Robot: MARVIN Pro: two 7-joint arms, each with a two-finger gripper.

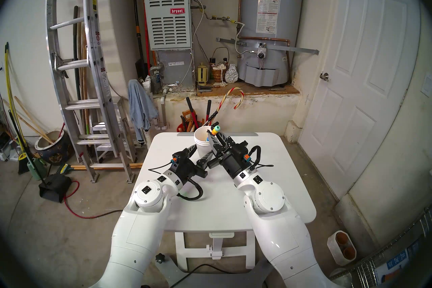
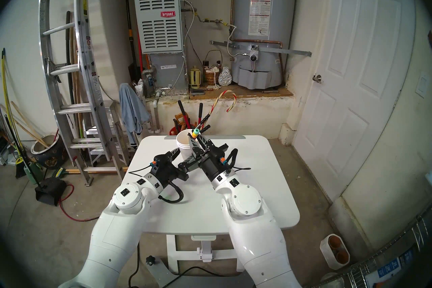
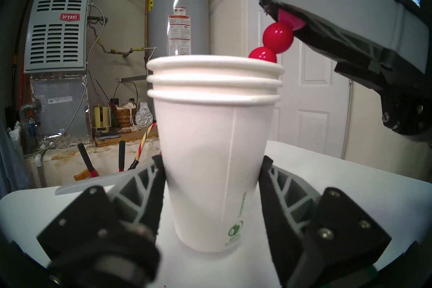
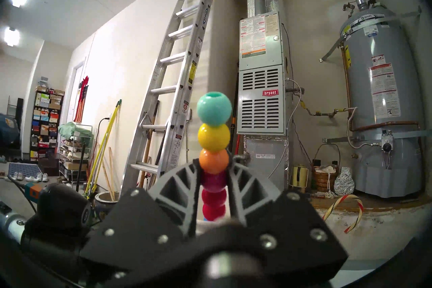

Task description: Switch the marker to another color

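On the white counter stands a stack of three nested white paper cups, near the far edge. The left gripper is clenched on the middle of this stack, one finger on each side of the cup wall, and the stack stays upright on the counter.

The marker, a slim stick of round plastic beads in teal, yellow, orange, pink and red, stands with its lower end inside the top cup. In the left wrist view two red beads come out above the cup rim, on the right side of the opening, and the stick leans a little. The right gripper is grasping the marker around the pink bead; the orange, yellow and teal beads rise free above its fingers. In the head view a small blue piece is also seen inside the cup, but I cannot tell what it is.

Behind the counter a red bucket holds tools with red and black handles and a red-and-white striped candy cane.
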